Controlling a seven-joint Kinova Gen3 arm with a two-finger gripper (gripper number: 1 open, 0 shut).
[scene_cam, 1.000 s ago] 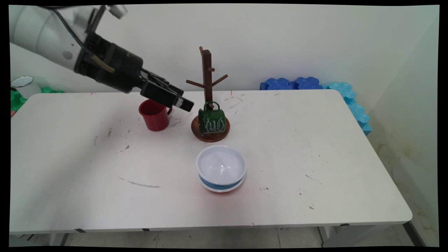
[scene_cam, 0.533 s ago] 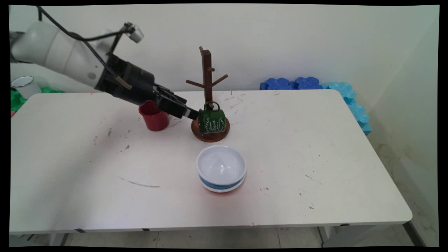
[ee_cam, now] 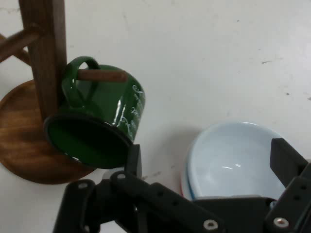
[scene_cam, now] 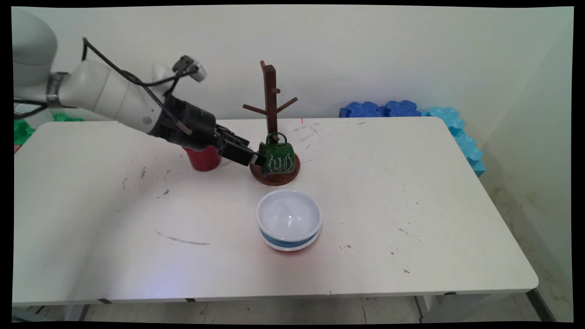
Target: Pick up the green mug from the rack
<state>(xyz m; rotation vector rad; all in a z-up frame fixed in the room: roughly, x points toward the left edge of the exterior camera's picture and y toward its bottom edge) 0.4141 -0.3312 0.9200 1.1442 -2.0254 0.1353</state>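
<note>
A green mug (scene_cam: pixel 277 157) hangs by its handle on a low peg of the brown wooden mug tree (scene_cam: pixel 270 100). It is tilted, with its mouth facing my gripper (scene_cam: pixel 256 159). In the hand view the gripper (ee_cam: pixel 209 160) is open. One fingertip (ee_cam: pixel 133 161) sits at the rim of the green mug (ee_cam: pixel 104 116), and the other hovers over the stacked bowls (ee_cam: pixel 233 160). A red mug (scene_cam: pixel 203 159) stands behind the gripper, partly hidden by it.
A white bowl nested on a blue and a red one (scene_cam: pixel 289 220) stands just in front of the tree's round base (scene_cam: pixel 274 177). Blue foam blocks (scene_cam: pixel 411 112) line the back right edge of the table. Green items (scene_cam: pixel 20 130) lie at the far left.
The arm has come down and moved right, from above the red mug to the green mug's rim. The mugs, tree and bowls have not moved.
</note>
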